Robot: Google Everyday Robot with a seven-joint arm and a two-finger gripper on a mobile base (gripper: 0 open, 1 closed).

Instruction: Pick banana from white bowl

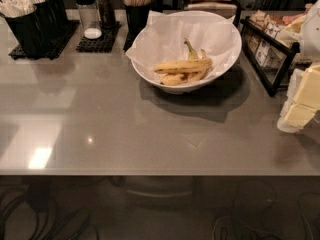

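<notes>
**Risk: wrong banana grabbed, or bowl knocked**

The hand (299, 109) hangs at the right edge of the view, over the table (125, 134), well apart from the white bowl (150, 78). Can't tell if it is spread or pressed together. It holds nothing that I can see.

The banana (182, 65) lies in the bowl, nearly flat, on top of two thinner curved bananas (186, 77) whose joined stem (190, 49) sticks up just behind it. All three are touching, on a crumpled paper liner (165, 36).

Likely failure points:
- Fruit is packed together, so a grip may catch a curved one too, or only that one.
- The stem stands in the way of a straight drop from behind.
- The speckled skin looks soft, so a hard pinch could bruise it or slip off.
- The liner may lift with the fruit.
- The bowl's wall is high on the right side. A low approach from there could hit the rim and shove the bowl.
- The black rack (270, 51) stands near the reach path and the arm could clip it.
</notes>
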